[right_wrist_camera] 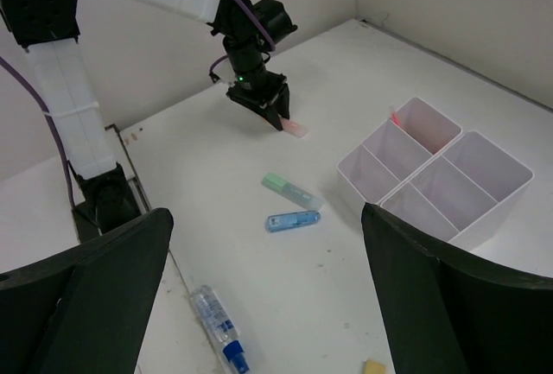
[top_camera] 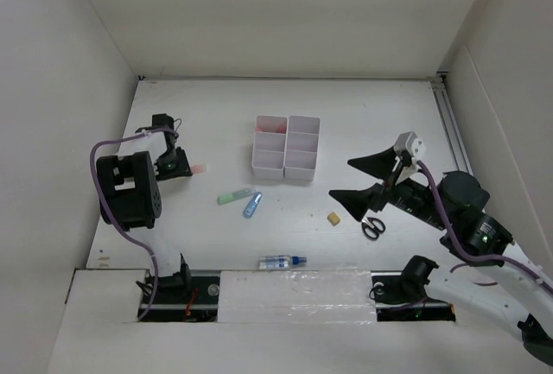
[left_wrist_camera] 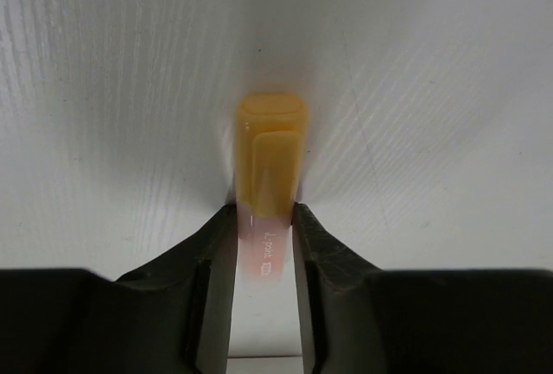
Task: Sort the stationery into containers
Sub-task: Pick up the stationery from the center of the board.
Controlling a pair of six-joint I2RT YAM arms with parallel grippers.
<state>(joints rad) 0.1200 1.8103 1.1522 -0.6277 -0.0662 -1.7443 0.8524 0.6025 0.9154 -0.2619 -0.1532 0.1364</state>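
My left gripper (top_camera: 175, 165) (left_wrist_camera: 263, 212) is down on the table at the far left. Its jaws press both sides of a thin pink pen (left_wrist_camera: 270, 158) with an orange cap, whose end sticks out to the right (top_camera: 200, 168). My right gripper (top_camera: 359, 181) (right_wrist_camera: 268, 305) hangs open and empty above the table's right half. A light green marker (top_camera: 233, 195), a small blue tube (top_camera: 252, 204), a blue-capped clear bottle (top_camera: 282, 262), a tan eraser (top_camera: 333, 218) and black scissors (top_camera: 374, 227) lie loose. The white organizer (top_camera: 283, 170) stands at centre, something pink (right_wrist_camera: 395, 117) in its far-left compartment.
White walls enclose the table on the left, back and right. A taped strip (top_camera: 294, 292) runs along the near edge between the arm bases. The right arm's body (top_camera: 458, 210) hangs over the right side, next to the scissors.
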